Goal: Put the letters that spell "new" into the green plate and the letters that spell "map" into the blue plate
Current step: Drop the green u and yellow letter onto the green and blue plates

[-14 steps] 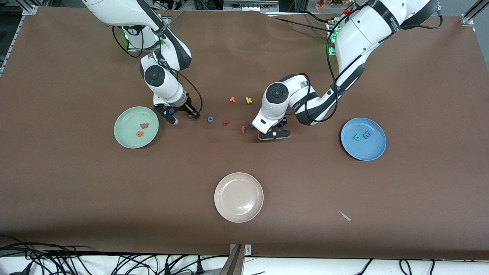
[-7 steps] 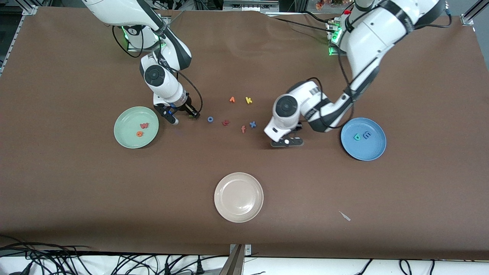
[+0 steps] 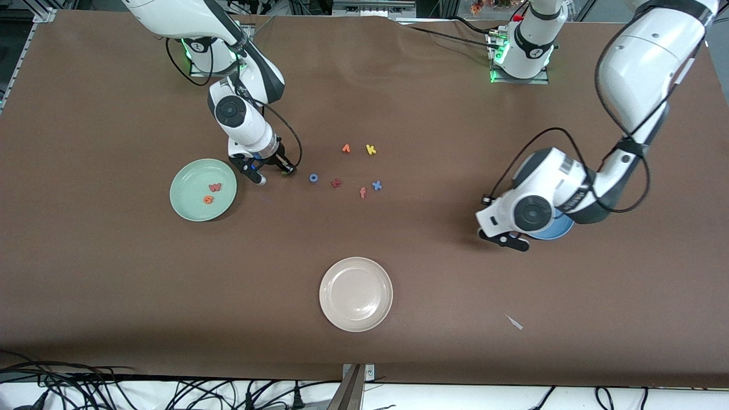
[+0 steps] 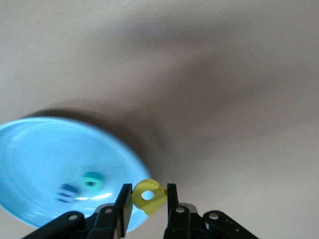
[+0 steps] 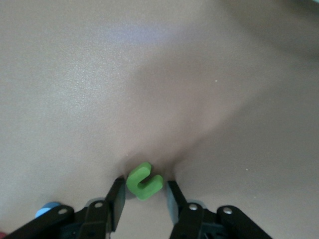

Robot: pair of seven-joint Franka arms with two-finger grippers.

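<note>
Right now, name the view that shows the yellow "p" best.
Left wrist view: the yellow "p" sits clamped in the left gripper beside the blue plate. In the front view the arm hides it; the right wrist view misses it.

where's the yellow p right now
The p is pinched in the left end effector, in the air by the blue plate's rim, at the left arm's end of the table.

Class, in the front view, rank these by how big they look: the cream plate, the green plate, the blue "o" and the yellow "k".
1. Cream plate, though it lies nearer the camera.
2. Green plate.
3. Blue "o" and yellow "k": too alike to rank.
</note>
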